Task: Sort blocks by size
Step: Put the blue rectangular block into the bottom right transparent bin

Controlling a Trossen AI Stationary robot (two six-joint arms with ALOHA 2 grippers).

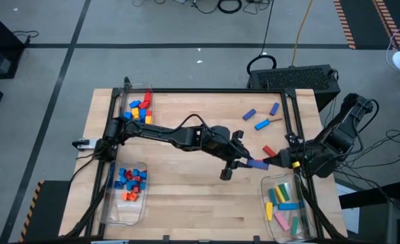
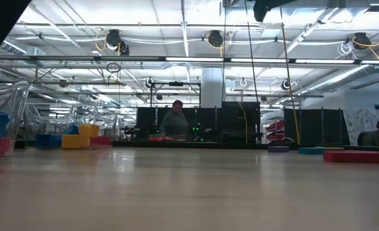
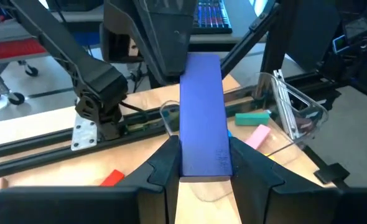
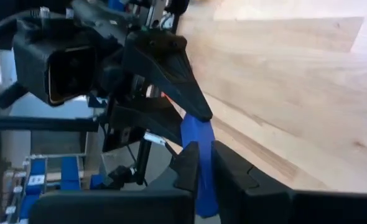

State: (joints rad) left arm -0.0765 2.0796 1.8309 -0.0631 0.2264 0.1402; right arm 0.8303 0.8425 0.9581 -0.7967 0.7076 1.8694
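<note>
A pale wooden table (image 1: 186,183) with a black frame stands on a grey floor crossed by dark lines, cables trailing beyond its far edge. Near its middle right, both arms meet over one long blue bar (image 1: 257,163): the left gripper (image 1: 243,163) is clamped on one end of it, the right gripper (image 1: 279,160) closed on the other, so the bar hangs between them above the wood. In the left wrist view the bar (image 3: 201,118) fills the gap between the two dark fingers (image 3: 165,165).

Three clear bins sit on the table: one at the far left (image 1: 127,102) with yellow, blue and red bricks, one at the near left (image 1: 108,203) with small blue, red and orange pieces, and one at the near right (image 1: 266,220) with long green, yellow, blue and pink bars. Loose on the wood are three blue bricks (image 1: 261,125) toward the far right and a red brick (image 1: 268,150) just beside the grippers.

The low view looks across the bare tabletop into a large hall (strip lights, ceiling ducts, dark partitions) where a person (image 2: 175,122) sits at a desk far off
</note>
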